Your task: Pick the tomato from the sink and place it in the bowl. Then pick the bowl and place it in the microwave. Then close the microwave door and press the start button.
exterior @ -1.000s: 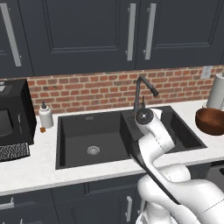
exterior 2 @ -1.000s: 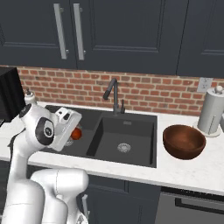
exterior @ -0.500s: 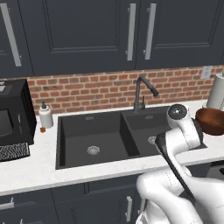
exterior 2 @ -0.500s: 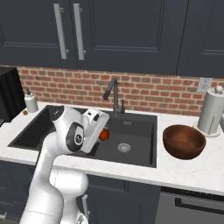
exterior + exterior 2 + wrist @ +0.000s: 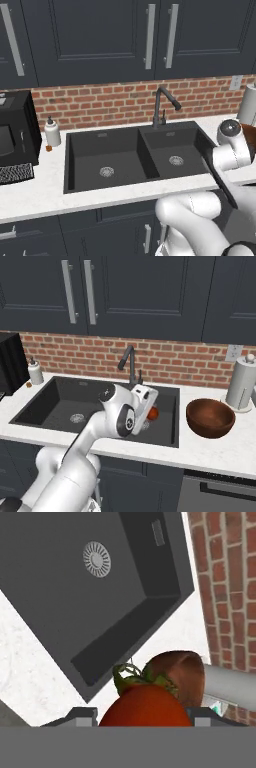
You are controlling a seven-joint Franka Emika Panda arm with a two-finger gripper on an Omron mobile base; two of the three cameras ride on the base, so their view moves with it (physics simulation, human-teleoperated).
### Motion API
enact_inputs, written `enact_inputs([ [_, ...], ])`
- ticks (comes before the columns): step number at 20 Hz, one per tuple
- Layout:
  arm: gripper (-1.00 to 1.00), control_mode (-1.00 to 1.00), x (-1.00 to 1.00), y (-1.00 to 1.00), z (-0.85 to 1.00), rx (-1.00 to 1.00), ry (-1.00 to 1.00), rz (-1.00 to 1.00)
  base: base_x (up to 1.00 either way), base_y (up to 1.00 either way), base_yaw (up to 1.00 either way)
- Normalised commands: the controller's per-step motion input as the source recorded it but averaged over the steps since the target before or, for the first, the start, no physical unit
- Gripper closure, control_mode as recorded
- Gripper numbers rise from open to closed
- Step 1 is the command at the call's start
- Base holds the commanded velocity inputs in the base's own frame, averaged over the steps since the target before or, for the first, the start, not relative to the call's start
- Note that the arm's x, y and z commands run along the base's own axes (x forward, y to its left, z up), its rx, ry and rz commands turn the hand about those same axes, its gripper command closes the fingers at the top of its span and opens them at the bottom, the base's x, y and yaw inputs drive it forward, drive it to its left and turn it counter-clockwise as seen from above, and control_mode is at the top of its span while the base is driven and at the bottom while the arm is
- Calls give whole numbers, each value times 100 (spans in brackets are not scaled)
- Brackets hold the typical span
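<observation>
On the left of your right base view, a small white bottle (image 5: 35, 372) stands on the white worktop (image 5: 215, 453) against the brick wall. Next comes the black sink (image 5: 60, 406) with its curved faucet (image 5: 129, 362). Over the right basin your claw (image 5: 149, 406) is grasping the tomato (image 5: 153, 413), carried clear of the basin floor. Right of the sink the bowl (image 5: 210, 417) sits on the worktop, just beside the paper towel roll (image 5: 241, 382). You will find no readable writing or labels anywhere.
</observation>
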Motion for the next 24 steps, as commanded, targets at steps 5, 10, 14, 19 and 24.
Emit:
enact_inputs([
  [5,100,-100,6,-74,3,0,1,-9,0,0,0],
  [10,100,-100,0,-16,6,0,3,-52,0,0,0],
  [14,100,-100,4,-71,15,8,0,-28,0,0,0],
  [19,100,-100,47,-100,29,20,0,-3,0,0,0],
  [24,100,-100,32,-100,37,31,0,0,0,0,0],
])
